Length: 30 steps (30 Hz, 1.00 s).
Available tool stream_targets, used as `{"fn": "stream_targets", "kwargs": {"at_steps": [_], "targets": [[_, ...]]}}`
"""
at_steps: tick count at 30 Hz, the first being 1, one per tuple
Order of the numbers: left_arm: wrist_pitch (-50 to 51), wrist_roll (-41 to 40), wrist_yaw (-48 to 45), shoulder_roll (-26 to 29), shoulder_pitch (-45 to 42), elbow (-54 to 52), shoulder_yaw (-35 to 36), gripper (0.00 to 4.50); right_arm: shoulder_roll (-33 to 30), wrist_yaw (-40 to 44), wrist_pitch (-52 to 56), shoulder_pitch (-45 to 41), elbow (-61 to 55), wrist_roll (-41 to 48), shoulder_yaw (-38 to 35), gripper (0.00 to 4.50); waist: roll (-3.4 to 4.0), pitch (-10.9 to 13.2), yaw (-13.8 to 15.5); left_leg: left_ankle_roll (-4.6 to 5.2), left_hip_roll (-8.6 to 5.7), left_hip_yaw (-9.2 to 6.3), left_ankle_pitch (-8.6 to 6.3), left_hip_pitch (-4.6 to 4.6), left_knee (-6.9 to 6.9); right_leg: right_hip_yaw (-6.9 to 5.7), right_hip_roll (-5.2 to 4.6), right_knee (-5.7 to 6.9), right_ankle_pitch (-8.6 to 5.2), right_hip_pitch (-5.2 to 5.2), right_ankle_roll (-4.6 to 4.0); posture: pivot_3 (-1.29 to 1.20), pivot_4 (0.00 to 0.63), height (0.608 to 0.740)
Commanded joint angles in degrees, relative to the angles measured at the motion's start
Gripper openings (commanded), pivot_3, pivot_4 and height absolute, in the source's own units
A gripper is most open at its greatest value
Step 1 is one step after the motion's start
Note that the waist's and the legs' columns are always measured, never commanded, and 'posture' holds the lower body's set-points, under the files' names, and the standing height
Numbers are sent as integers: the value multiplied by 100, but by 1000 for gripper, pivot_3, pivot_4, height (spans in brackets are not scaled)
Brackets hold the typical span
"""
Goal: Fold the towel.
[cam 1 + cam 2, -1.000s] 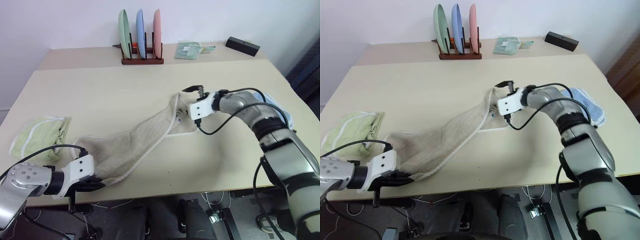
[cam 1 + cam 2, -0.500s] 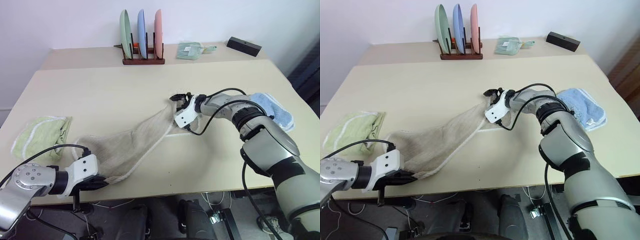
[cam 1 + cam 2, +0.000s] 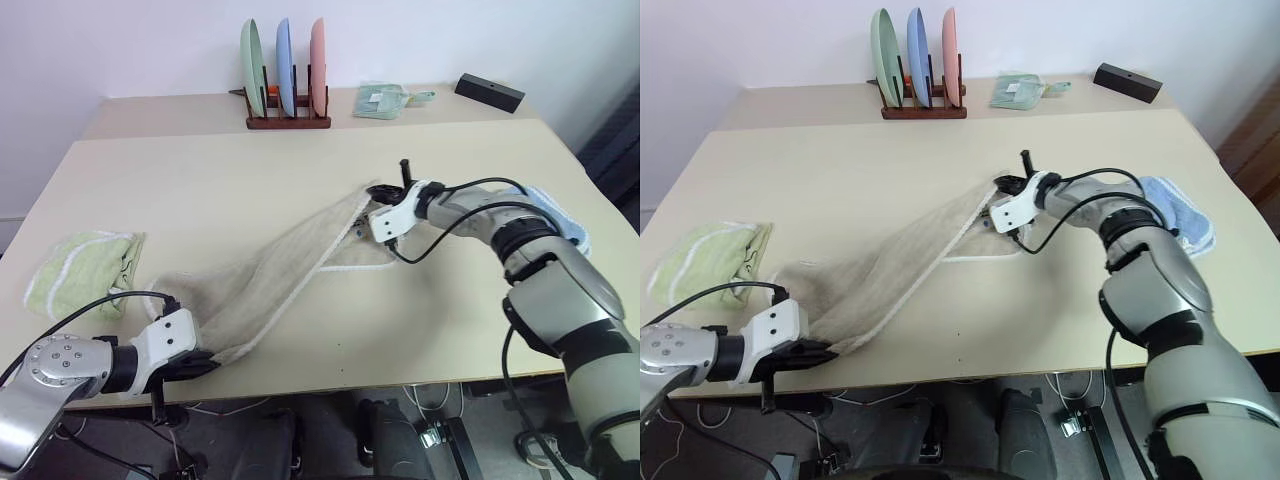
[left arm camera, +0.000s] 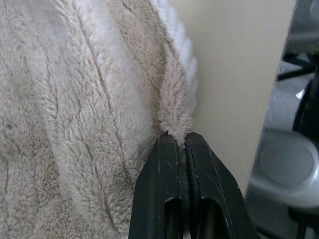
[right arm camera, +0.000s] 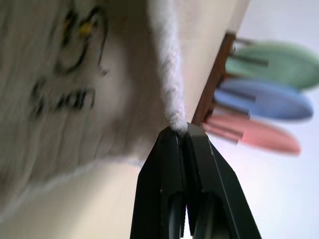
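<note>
Both end effectors on towel (image 3: 270, 280) edges

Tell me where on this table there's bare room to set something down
The widest bare patch of the table lies between the plate rack and the stretched beige towel. Another runs along the near edge, right of the towel, under the right arm. Crowded spots: the left edge by the green towel, the right edge by the blue towel, and the towel's diagonal between both tools.

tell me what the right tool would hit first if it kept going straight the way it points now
Probably the table top. The right tool, shut on the towel edge, points left and down toward it; the wrist view shows the rack off to the side, though depth is unclear.
</note>
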Motion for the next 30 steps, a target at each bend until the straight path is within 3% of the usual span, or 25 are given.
{"fn": "stream_targets", "kwargs": {"at_steps": [1, 3, 6, 8, 10, 16, 20, 25, 30], "targets": [[-171, 127, 163, -24, -205, 133, 143, 0, -469, 1021, -500, 199, -334, 692, -455, 57, 0, 0, -14, 0, 0, 0, 0, 0, 0, 0, 0, -1, 0, 1, 0, 0, 150, 740], [-212, 138, 192, -35, -278, 195, 165, 0, -704, 1626, -672, 439, -615, 1028, -629, 57, -1, -1, -30, 1, 2, 1, 0, 0, 0, 1, 2, -5, 0, 3, 1, 0, 150, 740], [-215, 45, 169, -88, -541, 336, 144, 0, -1537, 3701, -680, 1643, -1922, 2546, -969, 57, -2, -1, 28, 5, 7, 1, -3, -1, -2, 0, 3, -14, 1, 7, 1, 0, 150, 740], [-215, 38, 97, -86, -604, 353, 79, 0, -1922, 4708, -101, 2452, -3163, 3451, -1111, 57, 2, 2, 38, 15, 9, -8, -8, -2, 1, -3, 2, -25, 1, 20, 2, 0, 150, 740], [-209, 32, 64, -107, -684, 370, 2, 0, -2076, 5183, 494, 3005, -4194, 3951, -1280, 57, 4, 1, 4, 24, 8, 1, -13, -2, 10, 1, -4, -22, 2, 21, 4, 0, 150, 740], [-227, -6, 124, -276, -1168, 553, -167, 0, -1866, 5050, 1486, 3367, -5232, 3798, -1800, 57, 3, 2, 20, 58, 15, 2, -33, 36, 11, 2, 2, -10, 1, 43, 2, 0, 150, 740], [-529, 248, 701, -851, -2550, 1448, -251, 0, -1625, 4197, 1664, 2493, -4642, 3045, -2024, 57, 2, 5, 126, 28, 3, -1, -16, 24, 20, 0, -5, -11, 4, 39, -1, 0, 150, 740], [-1260, 833, 1194, -1127, -4200, 2912, -404, 0, -1563, 3609, 1452, 1494, -3707, 2422, -1983, 57, -2, 3, 163, 7, 2, -2, -4, 13, 17, -3, 2, -11, 11, 27, -6, 0, 150, 740], [-1567, 786, 1033, -1097, -4758, 3503, -349, 0, -1594, 3725, 1145, 1233, -3371, 2397, -1986, 57, -3, 3, 89, 13, 3, 5, -7, -18, 3, -2, 6, -25, 12, 3, -4, 0, 150, 740]]}}
